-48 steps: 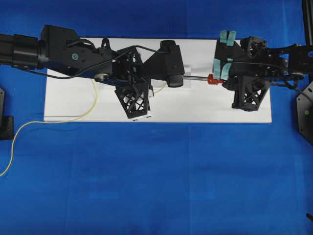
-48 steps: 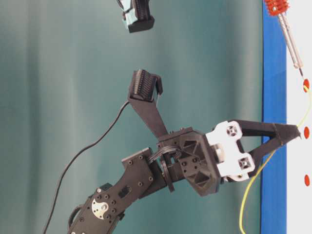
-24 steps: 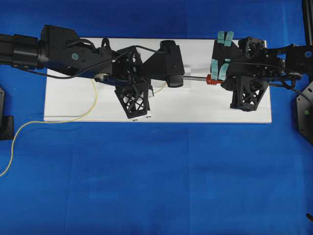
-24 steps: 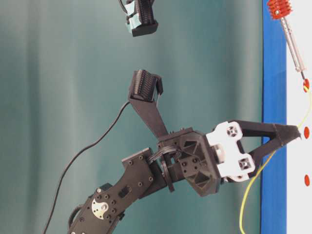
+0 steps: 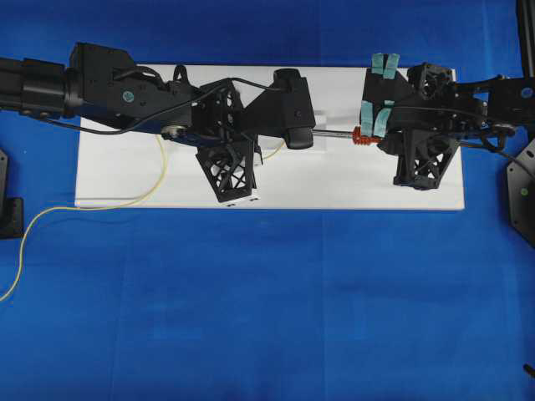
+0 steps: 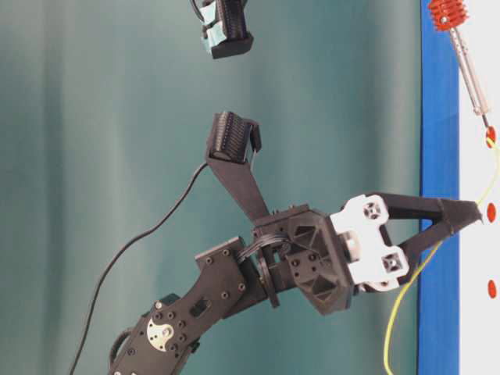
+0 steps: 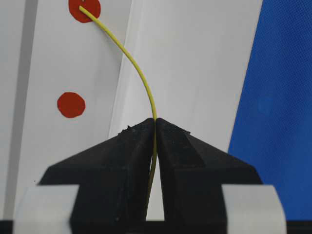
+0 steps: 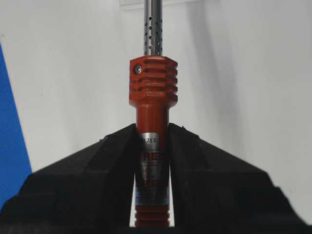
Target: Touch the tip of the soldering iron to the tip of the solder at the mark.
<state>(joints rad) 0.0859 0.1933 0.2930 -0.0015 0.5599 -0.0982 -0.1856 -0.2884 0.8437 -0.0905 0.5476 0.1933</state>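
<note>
Table-level exterior view shows the matter nearly settled: the soldering iron (image 6: 467, 62) slants down toward the white board (image 6: 478, 328), its pointed end at the uppermost red mark (image 6: 490, 137), where the end of the solder (image 6: 406, 293) also arrives. Whether the two tips actually touch I cannot tell from here; they look touching or just apart. I judge this the final closing step, and the next move calls for only a slight nudge of the iron's tip onto the wire's end, without pushing the wire off the mark.

The left gripper (image 7: 155, 127) is pinched fully together on the solder, which rises from between its jaws and arcs ahead and to the left, ending on the red mark. It is a thin yellow wire, springy-looking. The right gripper (image 8: 154, 141) is clamped on the iron's orange-red handle, the ribbed collar and perforated grey shaft projecting straight ahead of the jaws.
</note>
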